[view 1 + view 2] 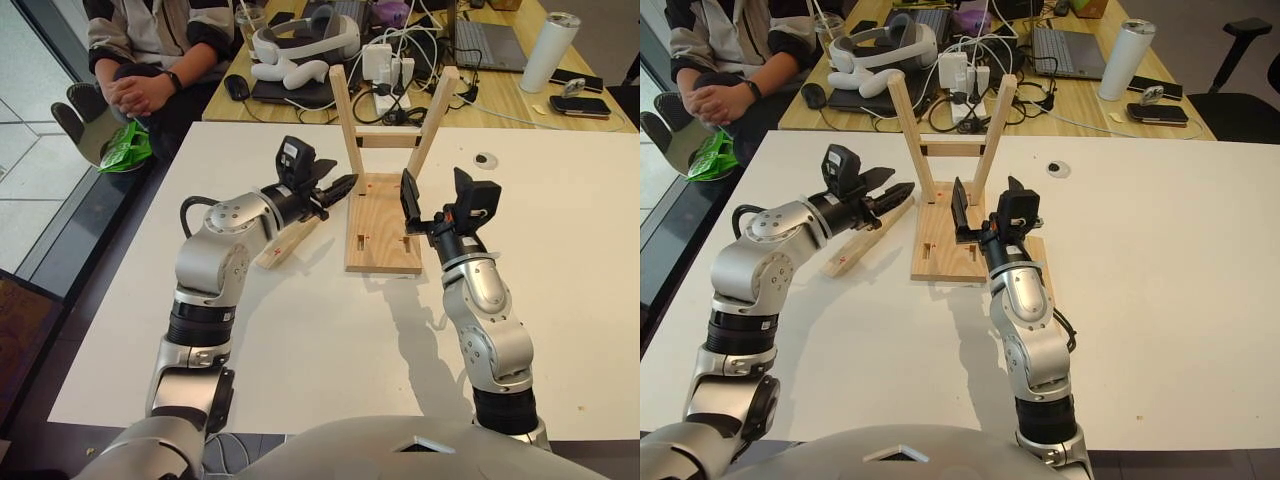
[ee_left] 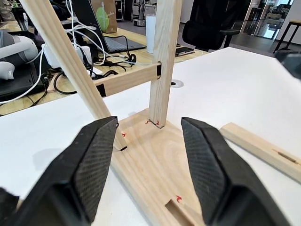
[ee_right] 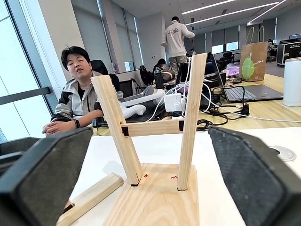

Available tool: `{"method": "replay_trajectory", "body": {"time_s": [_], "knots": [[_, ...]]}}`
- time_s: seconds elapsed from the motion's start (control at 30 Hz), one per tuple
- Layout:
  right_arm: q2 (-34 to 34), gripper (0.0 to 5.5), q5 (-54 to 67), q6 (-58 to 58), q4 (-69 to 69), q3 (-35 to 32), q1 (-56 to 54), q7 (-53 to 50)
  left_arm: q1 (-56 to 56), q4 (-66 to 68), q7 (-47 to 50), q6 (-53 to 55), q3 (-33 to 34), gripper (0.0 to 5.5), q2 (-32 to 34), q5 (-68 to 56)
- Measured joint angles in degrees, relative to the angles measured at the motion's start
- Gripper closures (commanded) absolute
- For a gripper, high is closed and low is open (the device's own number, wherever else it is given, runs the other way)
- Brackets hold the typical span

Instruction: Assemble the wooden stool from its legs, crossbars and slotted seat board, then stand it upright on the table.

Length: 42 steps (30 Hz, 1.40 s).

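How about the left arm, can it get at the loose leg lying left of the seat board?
Probably yes. The left gripper hangs open to one side of the loose leg, which lies flat on the table beside the seat board with nothing on top of it.

— What lies beyond the right gripper [image 1: 437, 200]?
— A small round disc [image 1: 486, 159] on the white table [image 1: 560, 320], just past it and a little to its right. Farther off, on the wooden desk [image 1: 505, 90], stand a white tumbler [image 1: 549, 50], a laptop [image 1: 487, 42] and a dark phone [image 1: 580, 104].
— And past the left gripper [image 1: 338, 195]?
— Well beyond it, a white headset [image 1: 305, 40] and a black mouse [image 1: 237, 86]. White chargers [image 1: 382, 62] sit far back, between the two. A green bag [image 1: 126, 148] lies off to its left, past the table's edge.
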Motion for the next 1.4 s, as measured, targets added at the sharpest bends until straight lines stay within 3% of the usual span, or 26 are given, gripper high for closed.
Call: {"method": "replay_trajectory", "body": {"time_s": [0.13,0.3,0.43,0.53,0.73,0.93,1.4], "knots": [[0.0,0.93,0.0,0.5,-0.6,0.0,0.1,0.3,-2.0,13.2,3.6,-1.7,-0.7,2.99,2.4,7.0],[0.0,0.93,-0.1,1.4,-0.7,0.0,0.2,1.0,-11.3,30.2,9.6,-5.3,3.1,2.99,2.2,10.9],[0.0,0.93,-0.3,1.5,-0.7,0.0,0.5,0.8,-15.1,35.2,12.1,-5.8,6.3,2.99,2.0,11.1],[0.0,0.93,-1.2,1.6,-0.7,0.0,0.7,-0.1,-15.2,32.2,11.0,-4.6,7.0,2.99,2.6,11.0],[0.1,0.93,-1.3,1.7,-0.9,-0.1,1.5,-1.5,-8.4,20.7,0.7,1.6,2.5,2.34,9.5,11.9],[0.1,0.93,-1.2,2.7,-1.2,-0.1,1.7,-1.3,-6.3,20.2,-1.0,10.4,0.7,2.34,10.3,12.2],[0.1,0.93,-0.1,4.0,-1.5,-0.6,1.3,-0.7,-3.5,16.6,-3.7,17.1,1.4,2.34,10.1,8.9]]}}
